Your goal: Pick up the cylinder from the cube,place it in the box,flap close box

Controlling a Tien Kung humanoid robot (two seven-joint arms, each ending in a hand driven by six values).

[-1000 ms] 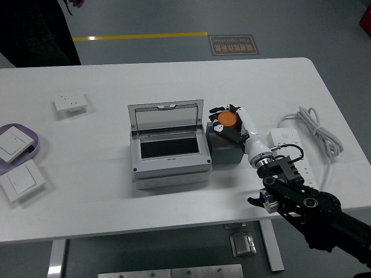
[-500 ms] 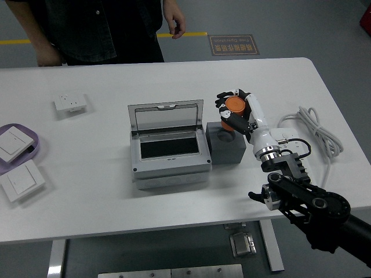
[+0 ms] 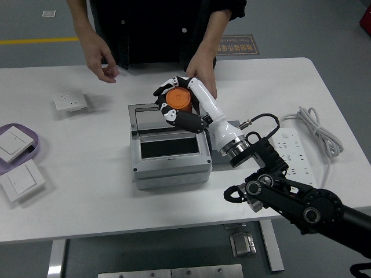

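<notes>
My right hand [image 3: 171,105] is shut on the orange cylinder [image 3: 180,99] and holds it in the air over the raised lid [image 3: 152,120] of the grey box [image 3: 169,168]. The box stands mid-table with its lid tilted up at the back and its dark inside showing. My forearm crosses the spot to the right of the box and hides the grey cube. A person stands at the far side; one of their hands [image 3: 202,72] is over the table just behind my hand, the other [image 3: 102,61] hovers further left.
A white wall socket [image 3: 71,102] lies at the left. A purple tray [image 3: 30,141] with a switch plate and a second switch plate [image 3: 22,180] sit at the left edge. A white power strip [image 3: 288,147] and its coiled cable [image 3: 316,131] lie at the right.
My right hand has carried the cylinder up off the cube and leftward to above the box lid. The person has stepped in and brought both hands over the table's far side.
</notes>
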